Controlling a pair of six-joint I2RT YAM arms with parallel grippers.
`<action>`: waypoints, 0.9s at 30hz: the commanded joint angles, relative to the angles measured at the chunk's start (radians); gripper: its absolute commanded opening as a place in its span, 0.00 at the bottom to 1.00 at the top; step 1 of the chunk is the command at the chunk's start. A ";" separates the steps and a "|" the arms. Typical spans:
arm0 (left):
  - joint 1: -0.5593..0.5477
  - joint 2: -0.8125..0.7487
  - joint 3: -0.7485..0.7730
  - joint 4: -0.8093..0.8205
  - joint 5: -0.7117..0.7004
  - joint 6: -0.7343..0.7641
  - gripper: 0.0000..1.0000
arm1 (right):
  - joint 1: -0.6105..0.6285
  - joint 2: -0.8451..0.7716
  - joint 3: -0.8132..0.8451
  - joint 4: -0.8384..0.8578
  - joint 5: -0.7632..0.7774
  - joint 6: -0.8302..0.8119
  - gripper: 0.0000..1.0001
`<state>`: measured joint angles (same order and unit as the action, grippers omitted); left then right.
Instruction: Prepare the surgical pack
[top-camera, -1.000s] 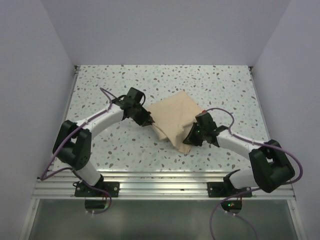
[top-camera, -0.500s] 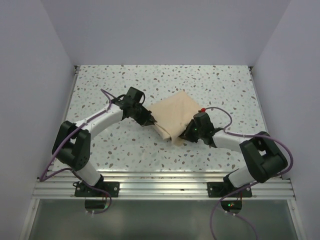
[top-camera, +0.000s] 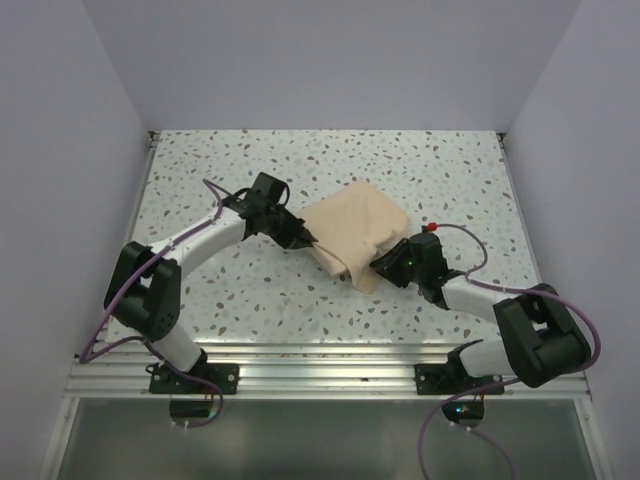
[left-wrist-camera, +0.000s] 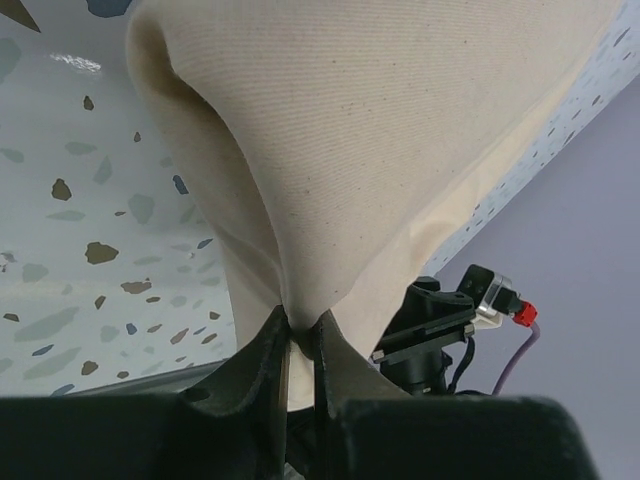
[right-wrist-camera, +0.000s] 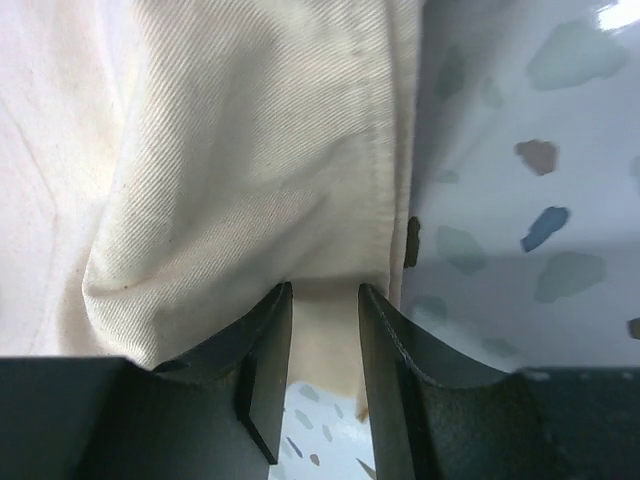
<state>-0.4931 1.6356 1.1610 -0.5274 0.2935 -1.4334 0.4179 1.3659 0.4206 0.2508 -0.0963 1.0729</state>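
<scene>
A folded bundle of plain beige cloth (top-camera: 350, 222) lies on the white speckled desk (top-camera: 240, 165), near its middle and a little towards the right. The left tool (left-wrist-camera: 300, 338) is clenched on the bundle's left corner, the fabric gathered to a tight pinch between its dark fingers. The right tool (right-wrist-camera: 325, 300) sits low at the bundle's near right edge with its jaws parted; a hemmed fold of the cloth lies in the gap as they close on it.

One cloth bundle (top-camera: 352, 222), two tools (top-camera: 307, 240) (top-camera: 380, 266)
</scene>
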 joint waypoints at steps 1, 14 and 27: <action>0.007 -0.051 0.008 0.107 0.090 -0.059 0.00 | -0.030 -0.021 0.003 0.070 -0.028 0.055 0.36; 0.005 -0.037 0.055 0.124 0.110 -0.075 0.00 | -0.039 -0.067 -0.061 0.002 -0.049 0.220 0.00; 0.005 -0.039 0.055 0.135 0.128 -0.087 0.00 | -0.007 0.347 -0.123 0.580 -0.089 0.420 0.00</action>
<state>-0.4931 1.6360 1.1610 -0.4824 0.3458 -1.4799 0.4019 1.6123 0.3218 0.6800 -0.1978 1.4319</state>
